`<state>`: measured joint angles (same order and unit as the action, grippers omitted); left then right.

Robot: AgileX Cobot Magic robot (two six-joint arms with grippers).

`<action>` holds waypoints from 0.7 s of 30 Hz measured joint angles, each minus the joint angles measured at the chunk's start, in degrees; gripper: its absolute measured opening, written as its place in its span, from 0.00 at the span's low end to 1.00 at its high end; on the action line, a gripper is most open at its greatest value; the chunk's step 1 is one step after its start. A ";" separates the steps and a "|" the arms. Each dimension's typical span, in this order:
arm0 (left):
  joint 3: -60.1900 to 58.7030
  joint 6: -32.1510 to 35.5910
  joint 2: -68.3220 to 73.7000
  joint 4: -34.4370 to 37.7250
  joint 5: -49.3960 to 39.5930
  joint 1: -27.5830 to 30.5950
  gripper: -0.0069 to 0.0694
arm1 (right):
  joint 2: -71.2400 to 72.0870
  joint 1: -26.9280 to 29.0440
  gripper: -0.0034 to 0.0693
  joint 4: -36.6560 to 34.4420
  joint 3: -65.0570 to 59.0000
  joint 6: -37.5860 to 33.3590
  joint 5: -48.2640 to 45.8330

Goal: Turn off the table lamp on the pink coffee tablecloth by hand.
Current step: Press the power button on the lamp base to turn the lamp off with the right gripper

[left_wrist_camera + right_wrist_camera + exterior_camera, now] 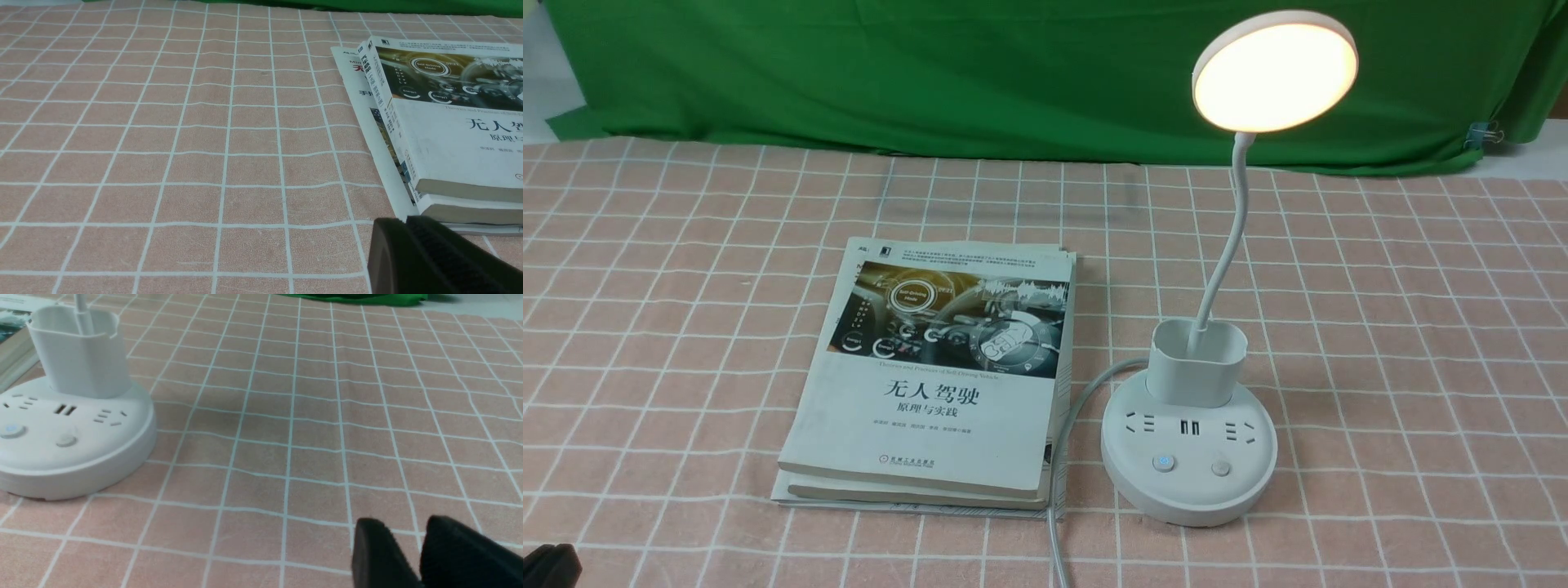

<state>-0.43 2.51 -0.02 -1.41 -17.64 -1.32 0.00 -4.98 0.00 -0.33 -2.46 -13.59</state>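
On the pink, white-gridded coffee tablecloth (1421, 327), a white table lamp (1197, 367) with a round disc head stands lit, just right of stacked white paperback books (939, 384). The black left gripper (406, 223) is pressed closed and empty. The black right gripper (416, 533), near the lamp's base, is slightly parted and holds nothing.

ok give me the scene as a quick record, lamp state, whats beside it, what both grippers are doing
table lamp: on, disc head glowing, stands on the pink coffee tablecloth
buttons: two on the base; left button shows a blue light, right button shows none
books: stacked on the lamp's left, not touching it
left gripper: shut, empty, low near the books
right gripper: tips slightly apart, empty, clear of the lamp
task: not yet done
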 joint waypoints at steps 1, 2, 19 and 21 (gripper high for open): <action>0.00 0.00 0.00 0.00 0.00 0.00 0.10 | 0.00 0.00 0.38 0.00 0.00 0.25 0.57; 0.00 0.00 0.00 0.00 0.00 0.00 0.10 | 0.00 0.00 0.38 -1.30 0.00 1.42 1.76; 0.00 0.00 0.00 0.00 0.00 0.00 0.10 | -0.16 0.00 0.37 -7.87 0.00 25.30 25.62; 0.00 0.00 0.00 0.00 0.00 0.00 0.10 | -1.86 0.00 0.35 -7.87 1.32 25.94 18.99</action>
<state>-0.43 2.51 -0.02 -1.41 -17.64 -1.32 -1.86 -4.98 -7.87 0.99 23.49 5.39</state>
